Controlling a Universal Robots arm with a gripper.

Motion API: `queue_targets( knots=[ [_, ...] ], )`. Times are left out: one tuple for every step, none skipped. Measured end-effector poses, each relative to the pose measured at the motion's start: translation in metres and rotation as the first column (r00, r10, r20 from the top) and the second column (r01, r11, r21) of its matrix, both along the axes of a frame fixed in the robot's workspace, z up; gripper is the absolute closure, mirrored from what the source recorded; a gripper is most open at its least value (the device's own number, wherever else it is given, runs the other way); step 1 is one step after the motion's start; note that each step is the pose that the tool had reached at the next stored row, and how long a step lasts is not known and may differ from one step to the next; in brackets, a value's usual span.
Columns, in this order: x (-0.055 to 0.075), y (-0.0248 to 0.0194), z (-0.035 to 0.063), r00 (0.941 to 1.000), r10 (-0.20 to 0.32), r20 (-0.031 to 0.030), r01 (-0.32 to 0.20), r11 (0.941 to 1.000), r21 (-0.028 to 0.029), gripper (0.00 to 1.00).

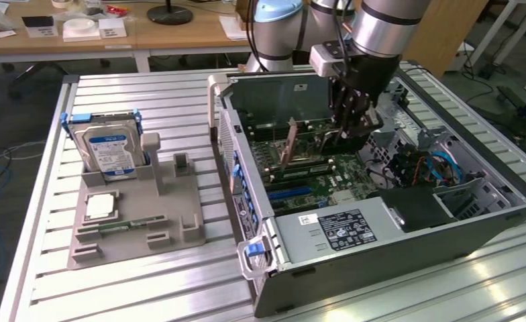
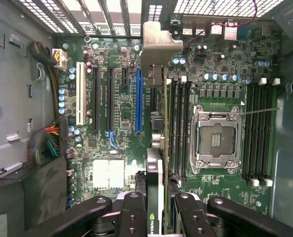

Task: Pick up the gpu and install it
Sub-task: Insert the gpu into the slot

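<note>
Item: gpu [image 2: 155, 165]. Clenched in my pincer [image 2: 158, 210], upright over motherboard [image 2: 112, 113], bracket toward rear grille, so its edge suits slot entry. Hangs just beside blue slot [image 2: 138, 98]; judged unseated.

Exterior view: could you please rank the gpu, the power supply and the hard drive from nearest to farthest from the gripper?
1. gpu: clamped in the gripper, inside the case.
2. power supply: inside the case, on its near side in this view.
3. hard drive: outside the case, upright in the holder at the exterior view's left.
</note>
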State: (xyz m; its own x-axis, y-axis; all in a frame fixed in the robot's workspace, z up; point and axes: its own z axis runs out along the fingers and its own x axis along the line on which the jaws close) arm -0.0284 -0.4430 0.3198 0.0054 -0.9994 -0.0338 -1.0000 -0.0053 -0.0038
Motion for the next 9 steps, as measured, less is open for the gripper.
queue_targets(
  knots=[
    [-0.0003,0.0,0.0,1.0,0.0,0.0,0.0,1.0,-0.0001,0.73],
    [-0.0007,0.0,0.0,1.0,0.0,0.0,0.0,1.0,-0.0001,0.73],
    [-0.0011,-0.0001,-0.0002,1.0,0.0,-0.0001,0.0,1.0,-0.0001,0.73],
    [-0.0012,-0.0001,-0.0008,1.0,0.0,0.0,0.0,1.0,0.0001,0.73],
    [-0.0013,-0.0001,-0.0015,1.0,0.0,0.0,0.0,1.0,0.0001,0.73],
    [-0.0014,0.0,-0.0022,1.0,0.0,0.0001,0.0,1.0,-0.0001,0.73],
    [-0.0017,0.0,-0.0029,1.0,0.0,0.0002,0.0,1.0,-0.0001,0.73],
    [-0.0019,0.0,-0.0037,1.0,0.0,0.0004,0.0,1.0,0.0,0.73],
    [-0.0021,0.0,-0.0044,1.0,0.0,0.0006,0.0,1.0,-0.0001,0.73]
  ],
)
